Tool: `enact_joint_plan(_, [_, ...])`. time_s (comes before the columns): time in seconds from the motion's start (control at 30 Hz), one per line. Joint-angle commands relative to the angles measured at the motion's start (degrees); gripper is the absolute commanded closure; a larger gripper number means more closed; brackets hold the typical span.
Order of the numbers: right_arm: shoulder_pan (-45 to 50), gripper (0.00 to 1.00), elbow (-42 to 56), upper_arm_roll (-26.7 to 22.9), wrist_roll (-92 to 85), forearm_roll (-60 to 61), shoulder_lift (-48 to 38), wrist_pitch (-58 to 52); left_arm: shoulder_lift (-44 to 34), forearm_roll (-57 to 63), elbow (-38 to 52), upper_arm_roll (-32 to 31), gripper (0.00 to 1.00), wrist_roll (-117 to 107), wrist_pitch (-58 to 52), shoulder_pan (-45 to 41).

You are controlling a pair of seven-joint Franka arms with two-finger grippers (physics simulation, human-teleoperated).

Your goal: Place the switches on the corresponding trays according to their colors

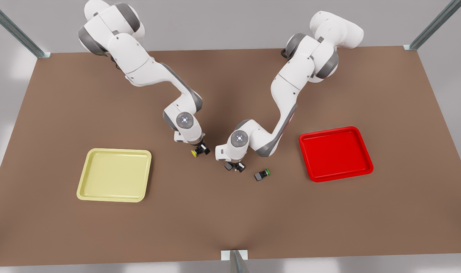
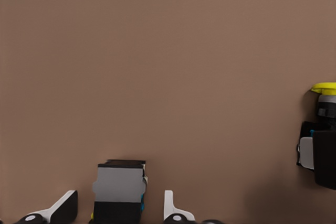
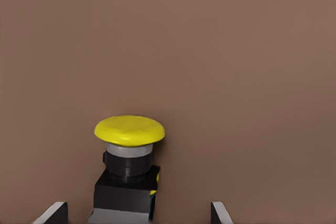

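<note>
The yellow switch [image 1: 195, 152] [image 3: 128, 153] lies on the brown table between the pale yellow tray [image 1: 114, 175] and the red tray [image 1: 335, 153]. My right gripper [image 1: 200, 149] [image 3: 135, 214] is down over it, open, with its fingers wide on either side of the dark body. The left wrist view shows the yellow switch [image 2: 323, 88] farther off. My left gripper [image 1: 234, 166] [image 2: 121, 212] is low over the table's middle, open around a second switch's grey-black body [image 2: 119, 187]. Small gaps separate it from both fingers. Its cap is hidden.
A green-capped switch [image 1: 262, 174] lies on its side just to the front view's right of my left gripper. Both trays hold nothing. Metal frame posts stand at the table's corners and at its front edge [image 1: 234, 258].
</note>
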Motion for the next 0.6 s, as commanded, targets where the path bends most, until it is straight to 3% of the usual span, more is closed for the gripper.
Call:
enact_joint_plan(0.0, [0.0,0.0,0.2,-0.1,0.0,-0.3,0.3,0.0,0.0,0.0,0.0,0.0,0.27,0.0,0.0,0.0])
enact_joint_plan(0.4, [1.1,0.0,0.0,-0.5,0.1,-2.0,1.7,2.1,0.0,0.2,0.0,0.1,0.43,0.3,-0.1,0.0])
enact_joint_plan(0.43, [1.1,0.01,0.0,-0.5,0.1,-2.0,1.7,2.2,-0.1,0.2,0.0,0.1,0.43,0.3,-0.2,0.0])
enact_joint_plan(0.47, [1.1,0.11,0.0,-0.5,0.1,-2.0,1.7,2.2,-0.1,0.2,0.0,0.2,0.43,0.3,-0.1,0.0])
enact_joint_plan(0.57, [1.4,0.1,0.4,-0.5,-0.4,-3.0,1.6,2.2,0.0,0.2,0.0,0.2,0.45,0.3,-0.1,-0.1])
